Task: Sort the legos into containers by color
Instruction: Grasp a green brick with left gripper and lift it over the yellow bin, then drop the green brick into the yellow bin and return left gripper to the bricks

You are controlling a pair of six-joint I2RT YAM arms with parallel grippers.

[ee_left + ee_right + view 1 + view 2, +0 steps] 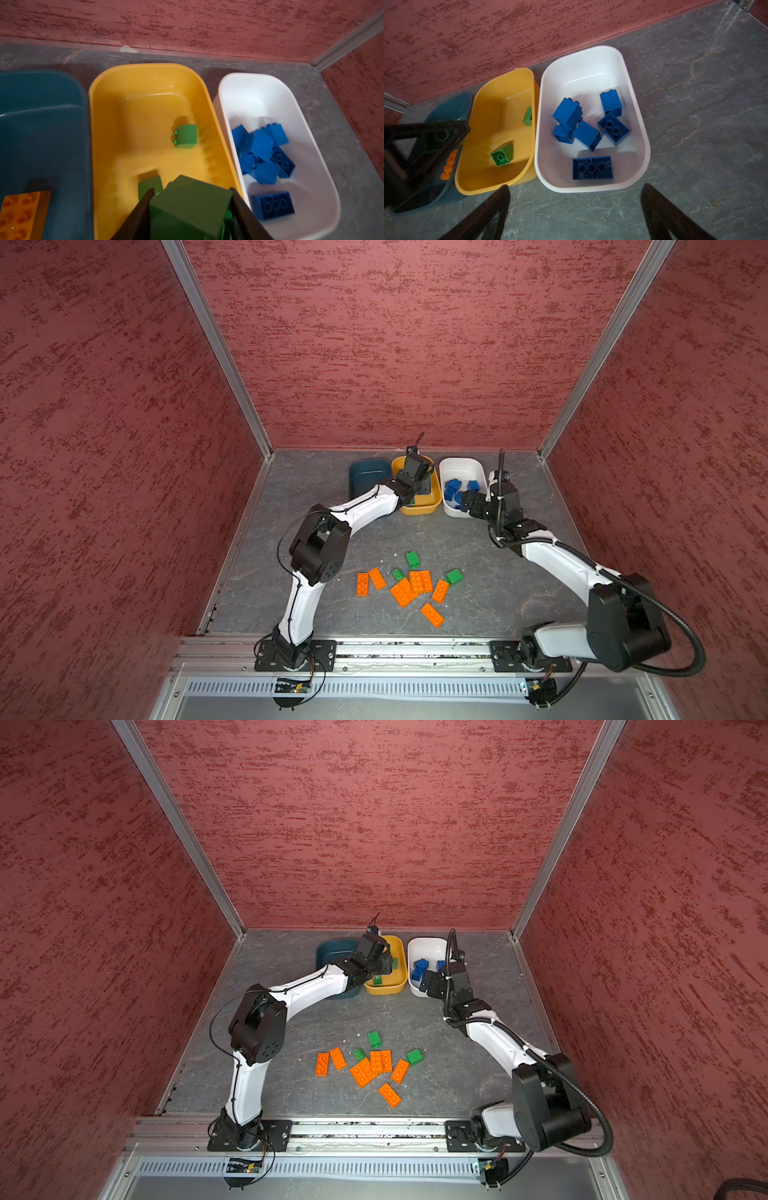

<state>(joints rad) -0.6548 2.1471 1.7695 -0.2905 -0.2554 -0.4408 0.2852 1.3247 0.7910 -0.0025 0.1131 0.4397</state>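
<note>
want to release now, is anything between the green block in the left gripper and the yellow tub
Nothing visible blocks it. The left gripper holds the green block over the yellow tub; two loose green blocks lie inside, one near it.

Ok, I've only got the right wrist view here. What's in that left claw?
Observer: A green block, pinched in the left claw over the yellow tub.
Operator: Anything left unsorted?
Observer: Three green blocks, loose on the table.
Operator: Orange too?
Observer: About eight orange plates, bunched beside them.
</note>
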